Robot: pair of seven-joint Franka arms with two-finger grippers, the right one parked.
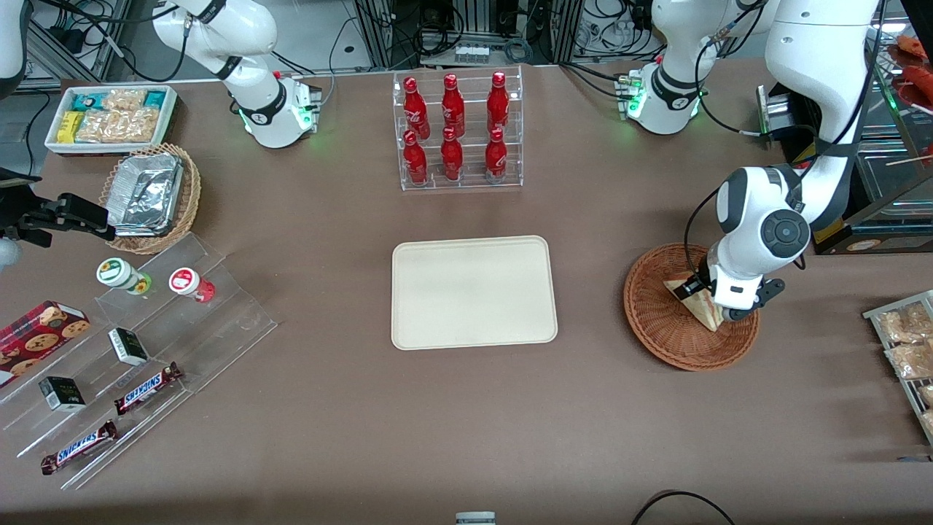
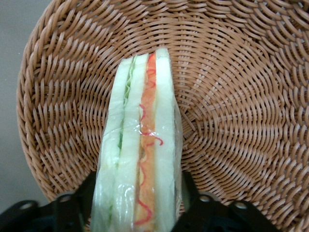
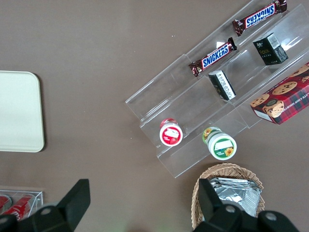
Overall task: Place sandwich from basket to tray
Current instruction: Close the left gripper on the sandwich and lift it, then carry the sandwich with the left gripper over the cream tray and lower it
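Down inside the basket [image 1: 660, 321] at the working arm's end of the brown table [image 1: 466, 423], the gripper [image 1: 705, 300] had its fingers clamped on the sandwich [image 2: 142, 154] (plastic-wrapped). Toward the parked arm's end lay two bars [image 1: 148, 389] reading "SNICKERS". Centrally sat the tray [image 1: 474, 292], nearer than the red bottles [image 1: 453, 130].

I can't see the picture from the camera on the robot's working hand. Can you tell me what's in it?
A wrapped sandwich stands on edge between the gripper's two black fingers, showing white bread with green lettuce and an orange-red filling. Under it is the round brown woven basket, with a little grey table beside its rim.
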